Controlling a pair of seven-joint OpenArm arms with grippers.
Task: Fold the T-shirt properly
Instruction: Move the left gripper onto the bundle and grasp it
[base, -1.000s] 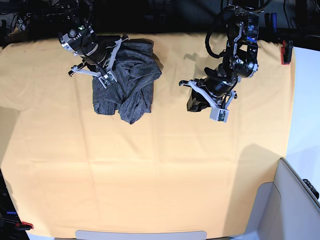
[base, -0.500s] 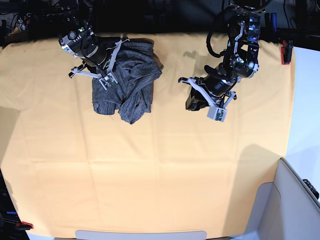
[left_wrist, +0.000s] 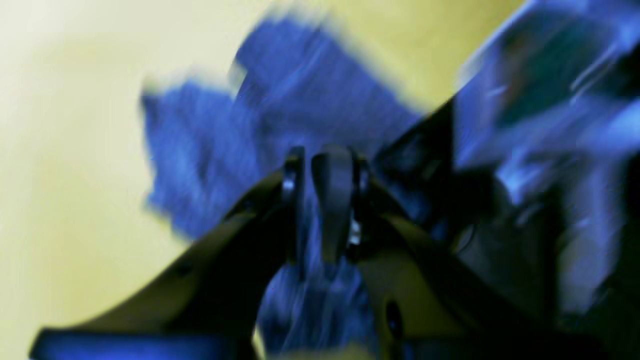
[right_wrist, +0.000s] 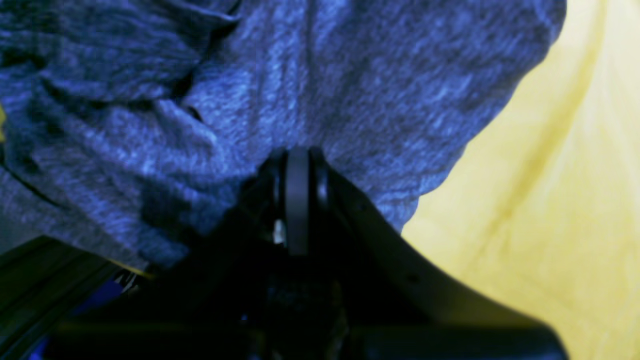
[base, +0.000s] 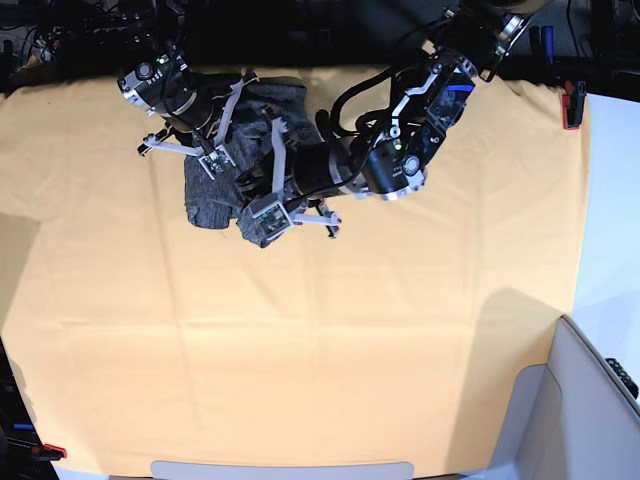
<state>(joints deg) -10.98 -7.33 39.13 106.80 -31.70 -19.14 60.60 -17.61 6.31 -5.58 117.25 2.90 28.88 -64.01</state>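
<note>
My left pincer (left_wrist: 320, 157) is slightly parted, nothing visibly gripped, over the bunched T-shirt (base: 207, 195) on the yellow cloth (base: 300, 340), probably lining up a fold, while my right (right_wrist: 300, 157) is closed over it, perhaps steadying fabric; can't confirm a pinch.

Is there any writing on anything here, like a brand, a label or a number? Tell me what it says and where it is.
There is no text that I can read.
Shirt: no print shows on the parts in view.
Cloth: no words or numbers show.
Left arm and right arm: no readable marking; small details are too tiny or blurred to tell.
</note>
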